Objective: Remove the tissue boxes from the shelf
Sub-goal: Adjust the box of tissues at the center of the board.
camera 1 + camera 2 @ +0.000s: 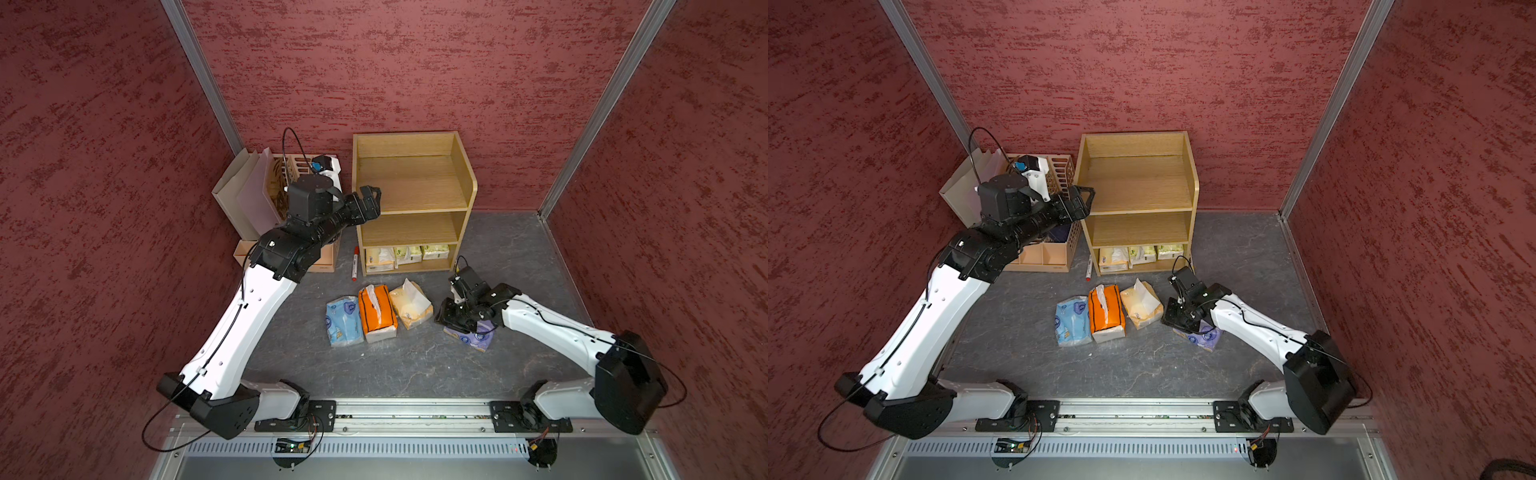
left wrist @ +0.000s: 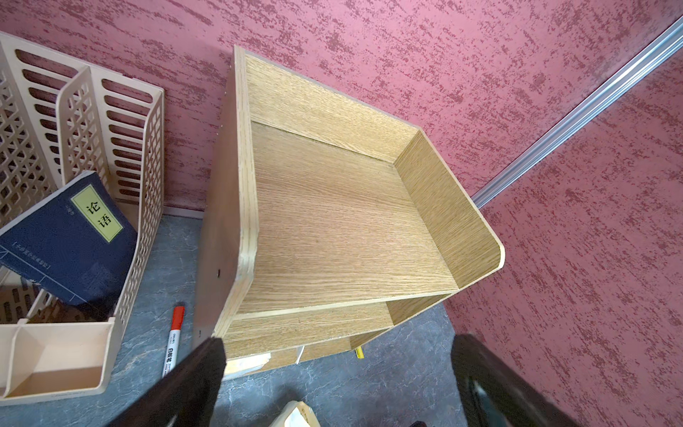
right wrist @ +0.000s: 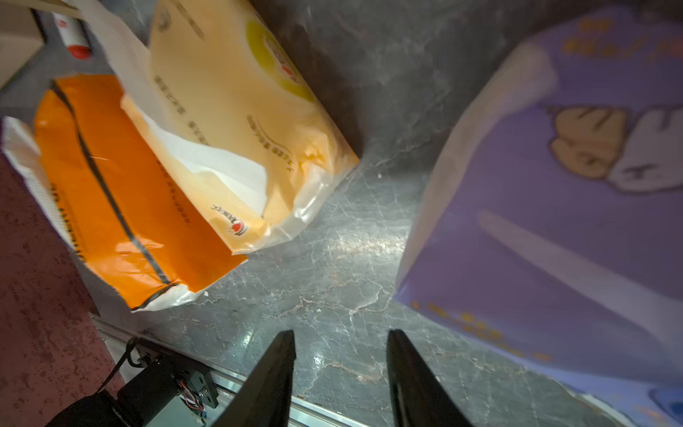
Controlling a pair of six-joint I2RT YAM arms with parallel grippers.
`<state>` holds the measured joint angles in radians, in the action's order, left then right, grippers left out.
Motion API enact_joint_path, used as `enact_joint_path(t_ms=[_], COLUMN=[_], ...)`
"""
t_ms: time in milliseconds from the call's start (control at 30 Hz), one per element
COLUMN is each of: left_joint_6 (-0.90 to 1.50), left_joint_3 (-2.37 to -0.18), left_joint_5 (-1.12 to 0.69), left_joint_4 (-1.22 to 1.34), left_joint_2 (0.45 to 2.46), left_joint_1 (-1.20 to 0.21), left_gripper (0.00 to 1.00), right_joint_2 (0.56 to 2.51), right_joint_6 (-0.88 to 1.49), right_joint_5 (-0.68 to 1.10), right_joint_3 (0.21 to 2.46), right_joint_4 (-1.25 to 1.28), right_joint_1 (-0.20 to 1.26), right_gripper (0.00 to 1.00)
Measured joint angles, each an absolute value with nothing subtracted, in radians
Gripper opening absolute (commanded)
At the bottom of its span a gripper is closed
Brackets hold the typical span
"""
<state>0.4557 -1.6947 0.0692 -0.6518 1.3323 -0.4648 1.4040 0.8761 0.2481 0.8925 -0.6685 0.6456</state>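
Tabletop (image 1: 415, 365): four tissue boxes (image 1: 376, 311); shelf (image 1: 411, 187) bottom tier: three; left end effector (image 2: 338, 340), right end effector (image 3: 340, 333) spread.

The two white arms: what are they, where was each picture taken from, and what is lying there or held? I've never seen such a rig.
They are robot arms fixed at the table's front, each ending in a two-fingered gripper. Two pictures look down from overhead; two come from cameras on the wrists. The left gripper hangs open and empty beside the wooden shelf. The right gripper, also open and empty, is by the lilac tissue pack. A blue pack, an orange pack and a pale yellow pack also lie on the table; three more packs sit in the shelf's bottom tier. A marker and a file organizer holding a navy book are nearby.
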Motion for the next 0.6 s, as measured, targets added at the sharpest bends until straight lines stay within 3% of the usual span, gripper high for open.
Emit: enact_joint_path(t_ms=[233, 600], left_joint_6=[0.462, 0.463], left_joint_3=[-1.688, -1.689], left_joint_5=[0.073, 0.078], left_joint_4=[-0.659, -0.676], left_joint_2=[1.328, 1.328], left_joint_1=[-0.465, -0.466], left_gripper=[1.00, 1.00], right_joint_2=[1.543, 1.626], right_joint_6=[0.873, 0.780], right_joint_5=[0.248, 0.216], right_joint_3=[0.899, 1.008], right_joint_4=[-0.654, -0.669], right_joint_1=[0.620, 0.424], right_gripper=[0.42, 0.44])
